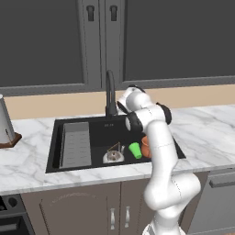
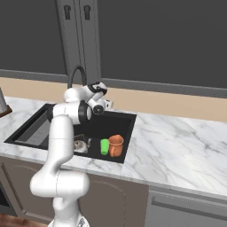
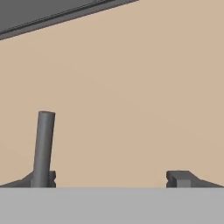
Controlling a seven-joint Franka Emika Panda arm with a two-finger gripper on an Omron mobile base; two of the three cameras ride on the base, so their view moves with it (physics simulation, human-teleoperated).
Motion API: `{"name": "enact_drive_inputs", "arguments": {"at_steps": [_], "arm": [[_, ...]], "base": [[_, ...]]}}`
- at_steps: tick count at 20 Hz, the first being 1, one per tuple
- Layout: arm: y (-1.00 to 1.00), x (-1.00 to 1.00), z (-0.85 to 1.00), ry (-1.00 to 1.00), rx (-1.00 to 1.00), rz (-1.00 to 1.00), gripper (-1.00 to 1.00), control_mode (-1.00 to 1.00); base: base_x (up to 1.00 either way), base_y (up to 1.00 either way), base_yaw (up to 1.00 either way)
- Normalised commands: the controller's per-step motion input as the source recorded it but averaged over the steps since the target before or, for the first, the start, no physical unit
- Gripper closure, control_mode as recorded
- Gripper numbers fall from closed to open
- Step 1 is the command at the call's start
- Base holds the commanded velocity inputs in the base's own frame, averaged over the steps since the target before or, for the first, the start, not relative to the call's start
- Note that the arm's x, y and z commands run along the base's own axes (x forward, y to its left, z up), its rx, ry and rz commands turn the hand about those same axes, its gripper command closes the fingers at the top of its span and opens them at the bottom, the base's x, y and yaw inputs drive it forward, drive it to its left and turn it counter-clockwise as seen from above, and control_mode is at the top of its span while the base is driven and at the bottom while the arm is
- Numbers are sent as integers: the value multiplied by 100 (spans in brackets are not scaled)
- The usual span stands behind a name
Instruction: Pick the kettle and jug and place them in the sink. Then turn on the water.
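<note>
Dark faucet lever upright just off left fingertip, gripper wide open, empty, kettle + jug already in sink

The squat rounded silver metal kettle with its thin arched wire handle sits upright on the floor of the black rectangular sink, sunk in the white marble tabletop. The small terracotta-orange jug stands upright in the same basin, toward its right end, handle facing outward.
</note>
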Motion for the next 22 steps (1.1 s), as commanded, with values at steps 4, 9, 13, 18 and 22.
{"name": "enact_drive_inputs", "arguments": {"at_steps": [4, 9, 13, 18, 22], "arm": [[-68, 0, -40, 8, 8, -9, -100, -100], [-67, 0, -37, 7, 9, -8, -100, -100], [-65, 0, -36, 6, 8, -9, -100, -100], [-63, 0, -39, 7, 9, -9, -100, -100], [-57, 0, -38, 6, 8, -9, -100, -100]], "base": [[0, 0, 0], [0, 0, 0], [0, 0, 0], [0, 0, 0], [0, 0, 0]]}}
